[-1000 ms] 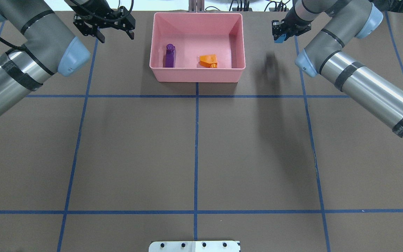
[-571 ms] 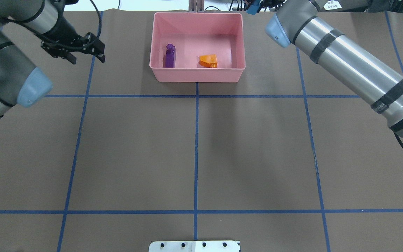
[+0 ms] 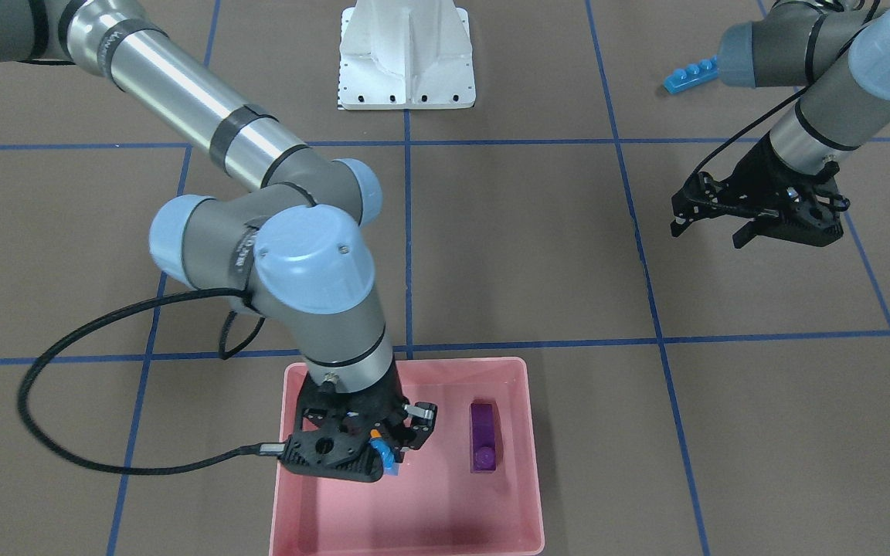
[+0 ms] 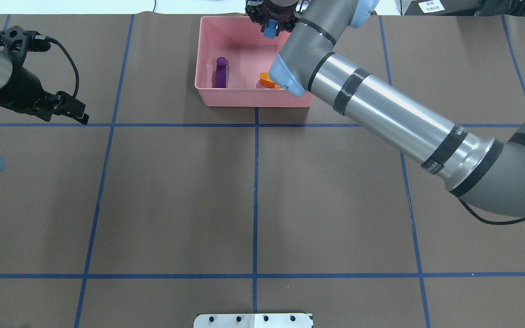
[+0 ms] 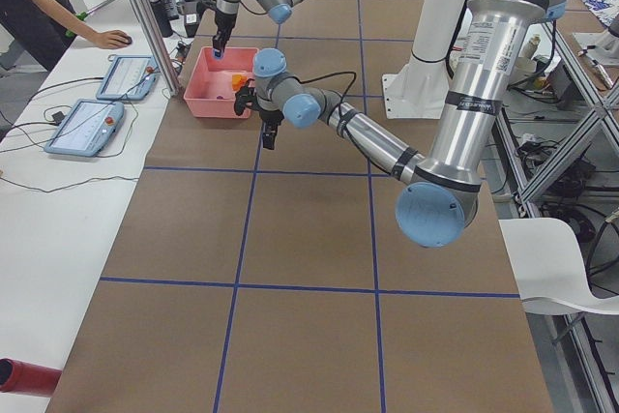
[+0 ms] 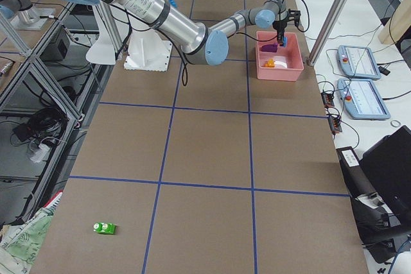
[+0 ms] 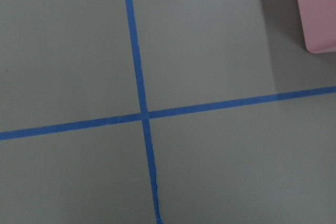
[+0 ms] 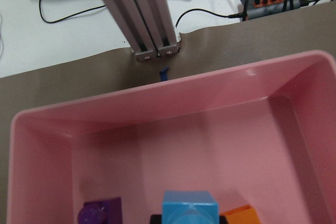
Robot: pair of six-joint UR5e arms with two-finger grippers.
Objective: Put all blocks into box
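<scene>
Blue block [image 8: 189, 209] is pinched in my right gripper [image 3: 385, 454], hanging over the box [image 4: 244, 99]. The floor is straight below, with the purple block [image 4: 221, 73] and orange block [image 4: 265, 81] either side. Left gripper [image 3: 710, 230] gapes wide, empty, well aside.

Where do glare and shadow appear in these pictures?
Overhead exterior: a bright glare stripe runs along the right arm's metal tube. Left wrist-mounted: a soft dark shadow lies on the table beside the box corner.

Right arm [image 4: 381, 107] half hides the orange block [image 4: 265, 81].
</scene>
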